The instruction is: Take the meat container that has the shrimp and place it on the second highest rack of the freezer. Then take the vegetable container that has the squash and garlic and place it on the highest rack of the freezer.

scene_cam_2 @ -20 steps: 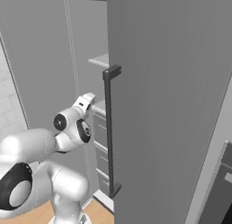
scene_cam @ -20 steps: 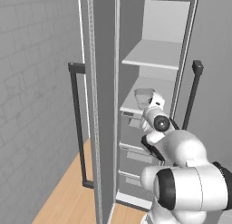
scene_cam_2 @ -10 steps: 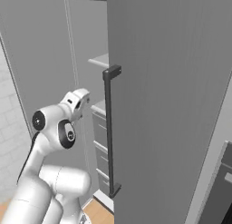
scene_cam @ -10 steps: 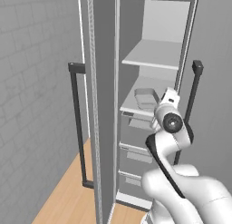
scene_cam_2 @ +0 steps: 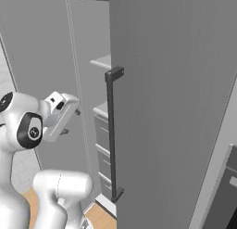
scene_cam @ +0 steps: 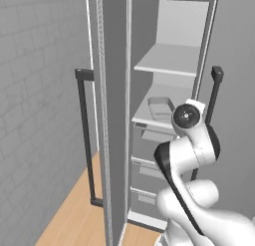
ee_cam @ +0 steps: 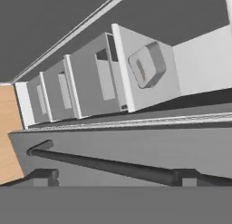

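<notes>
Pulled back from the shelves since a second ago, our arm has risen and its hand now hangs outside the open freezer [scene_cam: 114, 115], in front of the right-hand door. At far left stands the grey tiled wall [scene_cam: 35, 115], then the left door's dark bar handle [scene_cam: 84, 140], reaching down towards the wooden floor [scene_cam: 74, 220]. Right of that open door we see the white interior: the highest rack [scene_cam: 172, 61] lies bare, and the second highest rack [scene_cam: 149, 115] below it carries a pale grey container [scene_cam: 160, 106], its contents too small for us to tell. Grey drawers [ee_cam: 97, 80] stack beneath the two shelves. Farther right, in the right base view, our gripper [scene_cam_2: 69, 121] sits just left of the right door's long dark handle [scene_cam_2: 112, 135], apart from it. Its fingers are too small in the frames to judge; we take the pincer as spread wide, with nothing between its tips.
</notes>
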You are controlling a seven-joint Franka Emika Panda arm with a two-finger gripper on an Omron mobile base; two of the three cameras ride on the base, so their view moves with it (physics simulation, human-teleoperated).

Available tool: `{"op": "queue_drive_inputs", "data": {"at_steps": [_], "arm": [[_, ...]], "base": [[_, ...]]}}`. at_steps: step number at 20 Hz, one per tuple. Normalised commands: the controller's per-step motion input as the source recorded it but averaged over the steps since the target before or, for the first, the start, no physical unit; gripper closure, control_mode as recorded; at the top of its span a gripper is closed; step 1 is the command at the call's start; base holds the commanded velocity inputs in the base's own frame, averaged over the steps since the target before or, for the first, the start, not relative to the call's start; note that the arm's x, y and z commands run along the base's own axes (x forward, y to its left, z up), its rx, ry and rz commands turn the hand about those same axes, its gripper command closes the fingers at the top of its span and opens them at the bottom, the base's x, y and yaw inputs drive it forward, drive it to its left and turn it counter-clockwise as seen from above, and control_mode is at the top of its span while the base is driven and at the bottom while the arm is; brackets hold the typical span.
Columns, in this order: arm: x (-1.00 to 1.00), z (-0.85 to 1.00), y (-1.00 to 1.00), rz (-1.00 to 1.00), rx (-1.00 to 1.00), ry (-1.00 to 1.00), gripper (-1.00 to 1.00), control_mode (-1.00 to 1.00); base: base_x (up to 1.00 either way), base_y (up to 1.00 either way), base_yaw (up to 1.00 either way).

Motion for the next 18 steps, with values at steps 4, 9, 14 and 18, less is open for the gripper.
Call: {"op": "queue_drive_inputs", "data": {"at_steps": [4, 9, 14, 18], "arm": [[-0.95, 0.00, -0.37, -0.16, 0.03, 0.08, -1.00, -1.00], [-0.30, -0.28, -0.13, -0.07, 0.00, 0.01, -1.00, -1.00], [0.03, -0.01, -0.03, -0.02, 0.00, -0.03, -1.00, 1.00], [0.00, 0.00, 0.00, 0.00, 0.00, 0.00, -1.00, 1.00]], "base": [[0.00, 0.00, 0.00], [0.00, 0.00, 0.00], [0.13, -0.09, -0.08], [0.75, 0.00, -0.16]]}}
